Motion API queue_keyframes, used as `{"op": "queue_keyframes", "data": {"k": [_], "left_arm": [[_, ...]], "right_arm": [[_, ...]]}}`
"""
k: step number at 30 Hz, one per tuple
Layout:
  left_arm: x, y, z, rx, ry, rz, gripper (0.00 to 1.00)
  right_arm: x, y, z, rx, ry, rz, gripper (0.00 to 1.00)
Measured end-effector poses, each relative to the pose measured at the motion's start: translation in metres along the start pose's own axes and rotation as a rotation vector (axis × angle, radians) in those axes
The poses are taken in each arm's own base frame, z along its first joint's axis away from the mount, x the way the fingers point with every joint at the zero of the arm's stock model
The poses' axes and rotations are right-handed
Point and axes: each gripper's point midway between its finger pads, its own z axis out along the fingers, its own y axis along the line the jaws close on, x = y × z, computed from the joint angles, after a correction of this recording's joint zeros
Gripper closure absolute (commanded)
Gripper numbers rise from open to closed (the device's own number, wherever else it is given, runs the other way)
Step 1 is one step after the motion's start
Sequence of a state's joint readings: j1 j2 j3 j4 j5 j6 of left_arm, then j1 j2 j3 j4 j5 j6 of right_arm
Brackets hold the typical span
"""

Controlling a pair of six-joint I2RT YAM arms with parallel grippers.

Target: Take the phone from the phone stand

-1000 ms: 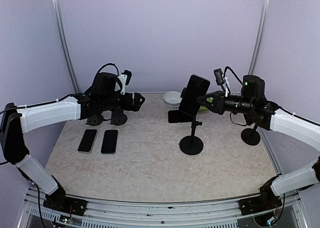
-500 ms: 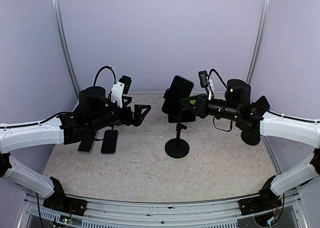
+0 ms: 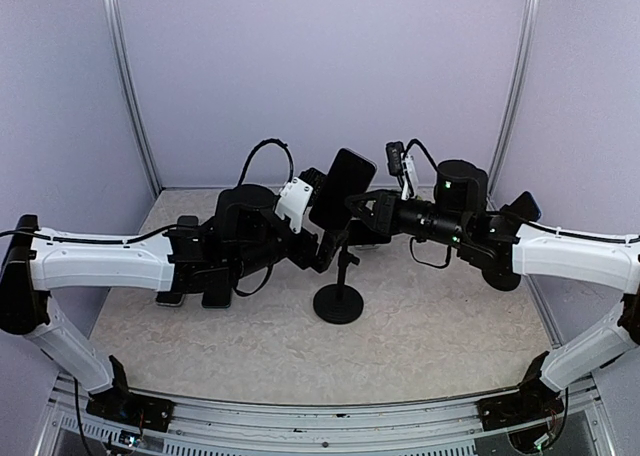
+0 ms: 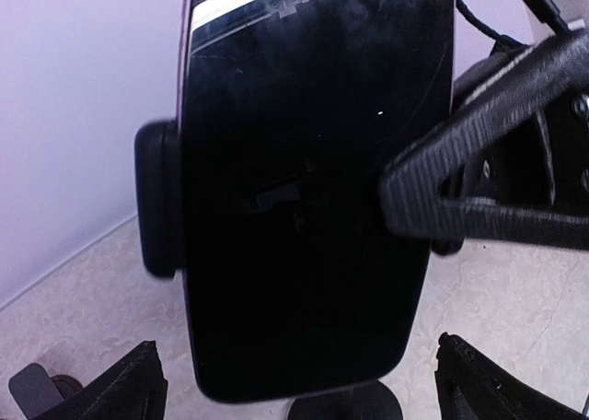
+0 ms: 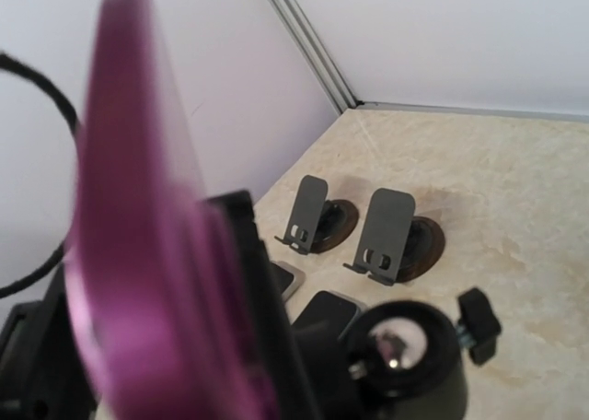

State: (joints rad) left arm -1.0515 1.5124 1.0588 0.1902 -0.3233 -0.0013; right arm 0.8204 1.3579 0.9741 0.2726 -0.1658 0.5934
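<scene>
A phone with a black screen [image 3: 340,186] and a purple case sits clamped upright on a black stand with a round base [image 3: 338,304]. In the left wrist view the phone [image 4: 304,180] fills the frame, its clamp [image 4: 156,199] gripping the sides. My left gripper [image 4: 308,383] is open, with its fingertips [image 4: 138,383] at either side of the phone's lower end, not touching. It also shows in the top view [image 3: 325,246]. My right gripper [image 3: 358,208] holds the phone and the stand's clamp from the right, and one finger [image 4: 479,190] crosses the phone's right edge. The right wrist view shows the purple case [image 5: 138,227] edge-on.
Two small grey phone stands [image 5: 308,213] [image 5: 386,231] stand on the marble table [image 3: 430,326] at the back left. Two phones [image 5: 327,309] lie flat in front of them, largely hidden under my left arm in the top view. The walls are close behind.
My right gripper has dragged the stand and phone leftward toward the table's middle. My left arm has swung right from the small stands and brought its open gripper up to the phone.
</scene>
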Motion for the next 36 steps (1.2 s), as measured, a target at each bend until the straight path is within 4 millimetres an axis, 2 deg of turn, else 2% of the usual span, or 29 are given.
{"op": "queue_keyframes", "data": {"k": [4, 8, 15, 18, 25, 29, 32, 36], "left_arm": [[-0.016, -0.002, 0.008, -0.025, -0.022, 0.010, 0.01], [-0.023, 0.000, 0.014, -0.051, -0.030, 0.018, 0.01], [-0.012, 0.001, 0.025, -0.078, -0.001, 0.043, 0.04], [-0.008, 0.001, 0.029, -0.089, 0.015, 0.058, 0.11], [-0.010, -0.001, 0.031, -0.094, 0.015, 0.069, 0.38], [-0.009, -0.001, 0.029, -0.090, 0.004, 0.066, 0.47], [-0.008, -0.002, 0.028, -0.086, -0.004, 0.069, 0.52], [-0.008, -0.006, 0.027, -0.072, -0.013, 0.083, 0.55]], "right_arm": [[0.003, 0.003, 0.001, 0.003, 0.001, -0.002, 1.00], [0.004, 0.005, 0.002, 0.004, 0.001, -0.003, 1.00], [0.006, 0.008, 0.003, -0.001, 0.004, -0.004, 1.00], [0.006, 0.008, 0.003, -0.001, 0.005, -0.004, 1.00], [0.007, 0.010, 0.003, -0.005, 0.005, -0.005, 1.00], [0.007, 0.011, 0.003, -0.011, 0.009, -0.010, 0.80], [0.009, 0.012, 0.002, -0.021, 0.015, -0.016, 0.72], [0.010, 0.012, -0.003, -0.046, 0.024, -0.016, 0.59]]}}
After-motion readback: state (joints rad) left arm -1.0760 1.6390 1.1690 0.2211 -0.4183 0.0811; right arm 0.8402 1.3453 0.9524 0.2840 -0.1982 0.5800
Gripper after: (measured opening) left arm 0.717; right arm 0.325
